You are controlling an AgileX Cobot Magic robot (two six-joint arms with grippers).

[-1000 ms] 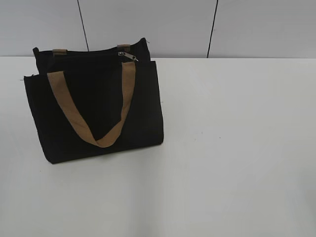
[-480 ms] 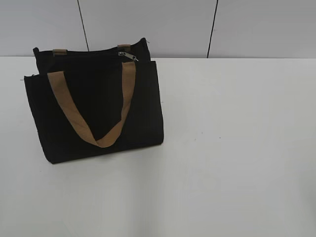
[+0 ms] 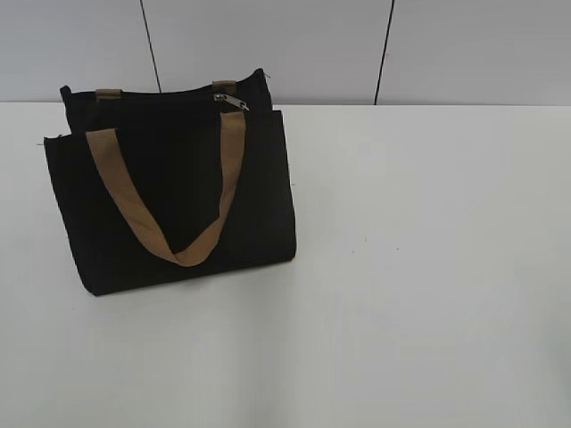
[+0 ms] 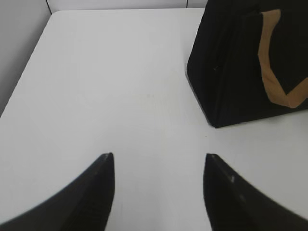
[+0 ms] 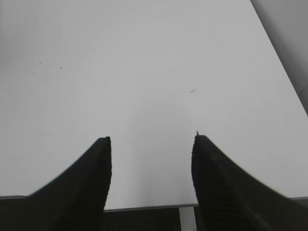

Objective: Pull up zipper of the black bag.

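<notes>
Black bag (image 3: 169,201) stands upright on the white table (image 3: 428,267), left side of the exterior view, back edge close to the grey wall panels (image 3: 268,45). Zipper (image 3: 230,102) pull is a small silver tab sitting on the top edge near the bag's right end, just above where the front tan handle (image 3: 169,214) meets the fabric. That front handle hangs down the face of the bag in a V; the stubs of the rear handle (image 3: 108,93) poke up along the back edge. Neither arm shows in the exterior view. Left gripper (image 4: 159,163): both black fingers spread wide, nothing between them, hovering over bare table; bag's lower corner (image 4: 240,77) sits up and to the right in the left wrist view, well apart from the fingertips (image 4: 107,161), with part of the tan strap showing on it. Right gripper (image 5: 151,144): also wide apart, empty, over bare table near its front edge; no bag in that view. Zipper isn't visible from either wrist camera. No contact between either gripper and the bag.
</notes>
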